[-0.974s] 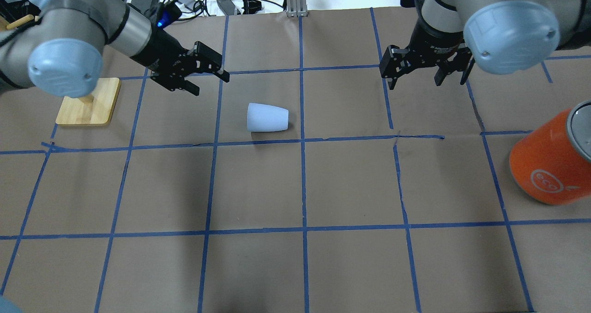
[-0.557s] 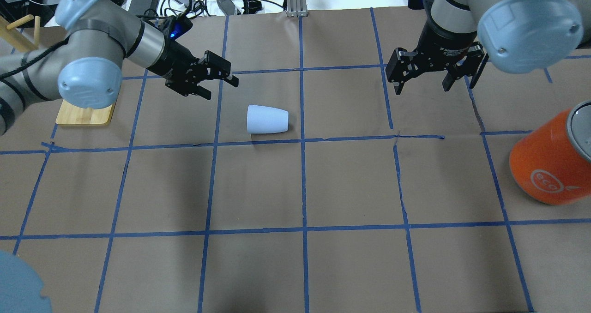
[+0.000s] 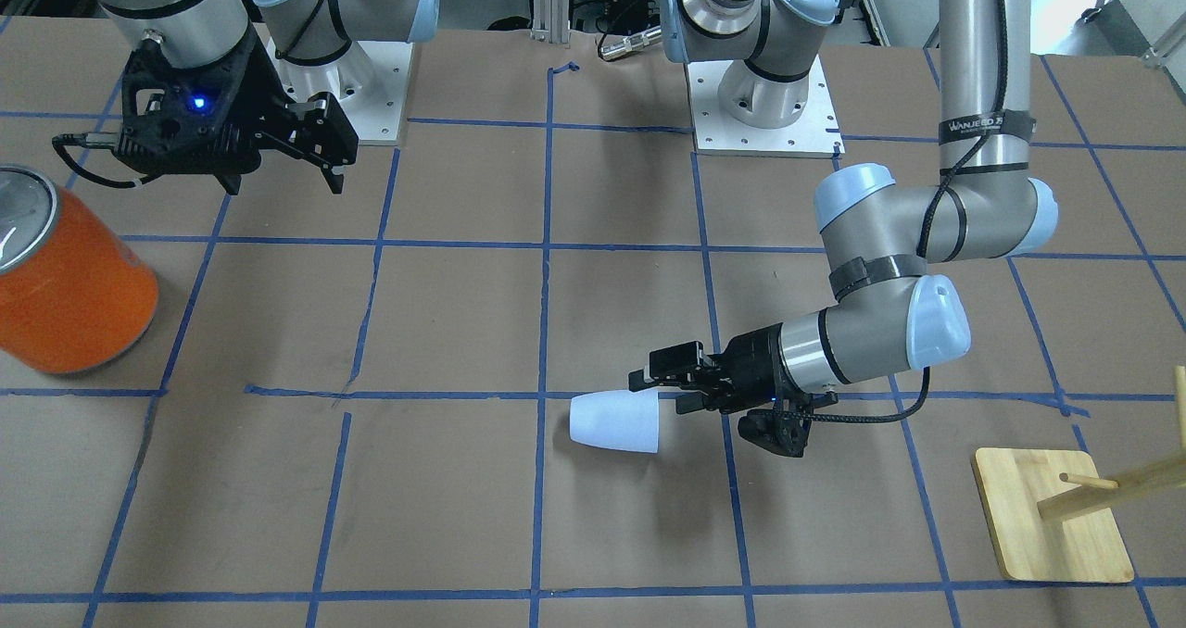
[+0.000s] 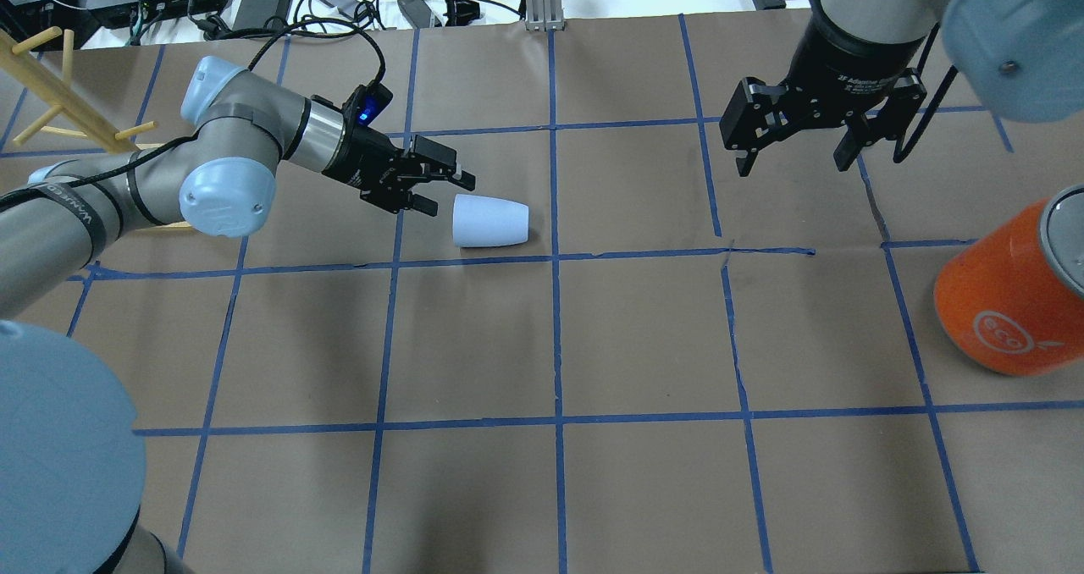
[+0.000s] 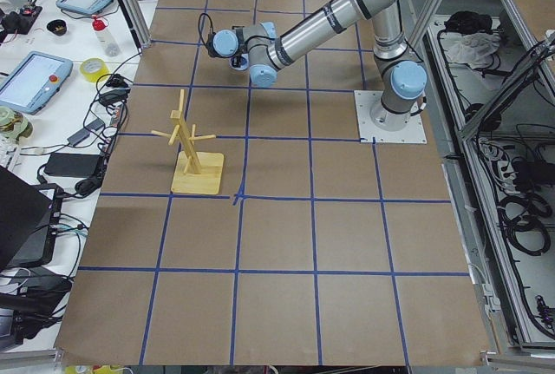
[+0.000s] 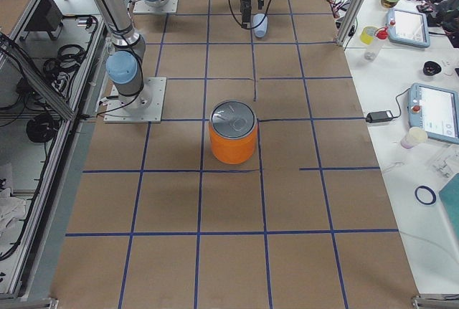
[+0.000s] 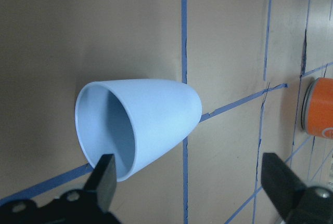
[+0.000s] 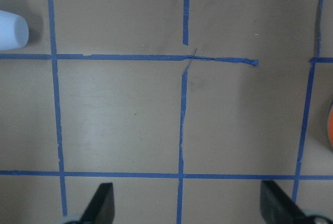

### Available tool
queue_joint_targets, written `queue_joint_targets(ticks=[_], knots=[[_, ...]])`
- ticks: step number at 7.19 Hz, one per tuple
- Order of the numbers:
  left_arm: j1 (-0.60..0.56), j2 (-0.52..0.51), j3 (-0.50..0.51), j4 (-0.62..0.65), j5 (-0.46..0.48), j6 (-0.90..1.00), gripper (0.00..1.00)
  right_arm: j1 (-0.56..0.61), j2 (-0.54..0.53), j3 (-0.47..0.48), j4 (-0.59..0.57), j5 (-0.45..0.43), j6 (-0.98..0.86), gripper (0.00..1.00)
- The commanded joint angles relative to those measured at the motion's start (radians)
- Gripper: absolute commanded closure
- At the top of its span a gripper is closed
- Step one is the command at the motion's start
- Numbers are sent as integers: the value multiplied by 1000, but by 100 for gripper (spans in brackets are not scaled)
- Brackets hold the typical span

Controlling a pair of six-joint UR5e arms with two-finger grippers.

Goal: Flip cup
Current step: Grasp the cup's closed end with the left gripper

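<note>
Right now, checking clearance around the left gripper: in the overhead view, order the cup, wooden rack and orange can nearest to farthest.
From the left gripper:
1. cup, just right of it.
2. wooden rack, far left.
3. orange can, right edge.

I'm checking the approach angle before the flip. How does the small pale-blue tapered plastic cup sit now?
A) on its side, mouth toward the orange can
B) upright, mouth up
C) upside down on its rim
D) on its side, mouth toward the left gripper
D: the cup lies on its side, and its open mouth faces the left gripper, as the left wrist view looking straight into it shows.
</note>
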Motion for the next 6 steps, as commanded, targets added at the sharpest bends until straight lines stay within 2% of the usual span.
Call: queue_joint_targets(ticks=[1, 2, 3, 5, 6], knots=[[0, -45, -5, 33, -22, 5, 0, -3, -6, -18, 12, -204, -10, 0], [-2, -65, -5, 32, -104, 4, 0, -6, 2, -5, -18, -238, 0, 0], [-6, -77, -5, 32, -164, -7, 0, -6, 17, -2, -19, -221, 0, 0], [-15, -100, -5, 26, -181, -11, 0, -6, 14, -5, -19, -151, -1, 0], [-17, -108, -4, 24, -260, -45, 17, -6, 17, -3, -21, -135, 0, 0]])
